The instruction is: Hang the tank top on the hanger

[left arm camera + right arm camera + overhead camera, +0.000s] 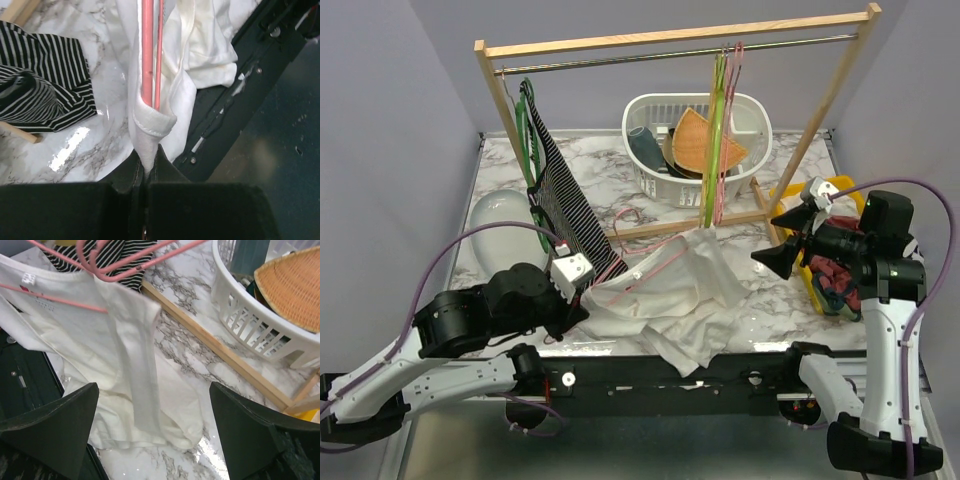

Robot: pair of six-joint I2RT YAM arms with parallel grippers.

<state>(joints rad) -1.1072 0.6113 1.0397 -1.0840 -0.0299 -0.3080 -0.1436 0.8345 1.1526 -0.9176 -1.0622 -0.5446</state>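
The white tank top lies crumpled on the marble table near its front edge, partly draped over the pink wire hanger. My left gripper is shut on a strap end of the tank top, with the two wires of the hanger running up inside that fold. My right gripper hovers open to the right of the garment, holding nothing. In the right wrist view the tank top hangs off the hanger, beyond the wide-apart fingers.
A wooden clothes rack spans the back, carrying a striped garment on a dark green hanger and a lime-green hanger. A white laundry basket stands behind it. A yellow bin of clothes sits right, a white rounded object left.
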